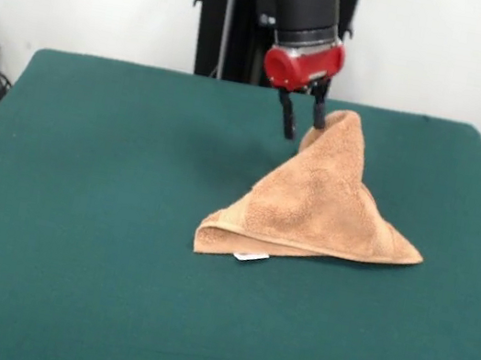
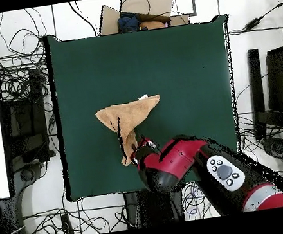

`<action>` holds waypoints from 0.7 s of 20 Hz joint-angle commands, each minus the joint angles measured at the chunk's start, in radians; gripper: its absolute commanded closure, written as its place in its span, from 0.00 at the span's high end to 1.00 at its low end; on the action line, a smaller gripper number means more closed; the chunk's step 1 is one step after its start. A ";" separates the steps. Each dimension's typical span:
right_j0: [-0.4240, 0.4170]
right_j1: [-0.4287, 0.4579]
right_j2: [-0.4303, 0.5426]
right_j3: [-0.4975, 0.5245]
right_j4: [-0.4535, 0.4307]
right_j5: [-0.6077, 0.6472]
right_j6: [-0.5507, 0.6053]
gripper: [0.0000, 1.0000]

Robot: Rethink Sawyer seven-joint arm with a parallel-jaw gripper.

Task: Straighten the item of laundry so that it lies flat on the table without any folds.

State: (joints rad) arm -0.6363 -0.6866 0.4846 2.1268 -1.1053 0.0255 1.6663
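Tan terry cloth, the item of laundry (image 1: 324,209) rises in a peaked tent shape, one corner standing up at the pincer (image 1: 301,121), whose right-hand finger in the front view presses against that raised tip while the other finger stands clear beside it; whether the cloth is truly clamped cannot be told. Its lower edge rests folded on the green counter (image 1: 77,207), near the middle, with a small white label (image 1: 250,256) showing at the hem nearest the camera.

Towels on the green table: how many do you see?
1. The tan towel lies near the middle of the table, with one corner standing up at the gripper. Its lower edge rests on the cloth. Nothing else appears on the table.
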 commanded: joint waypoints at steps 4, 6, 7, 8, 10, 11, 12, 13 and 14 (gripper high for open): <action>0.090 -0.019 -0.128 0.061 0.054 -0.071 0.175 1.00; 0.077 -0.063 -0.102 0.103 0.089 -0.045 0.168 1.00; 0.062 -0.093 -0.079 0.131 0.110 -0.025 0.161 1.00; 0.038 -0.119 -0.047 0.158 0.134 -0.001 0.147 1.00; 0.031 -0.148 -0.032 0.194 0.163 0.009 0.144 1.00; 0.041 -0.151 -0.040 0.202 0.174 0.004 0.149 1.00; 0.055 -0.150 -0.054 0.204 0.178 -0.009 0.153 1.00; 0.071 -0.145 -0.061 0.198 0.186 -0.012 0.156 1.00; 0.087 -0.140 -0.069 0.193 0.193 -0.016 0.158 1.00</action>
State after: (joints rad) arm -0.5902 -0.7994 0.4197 2.2684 -0.9783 0.0141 1.6663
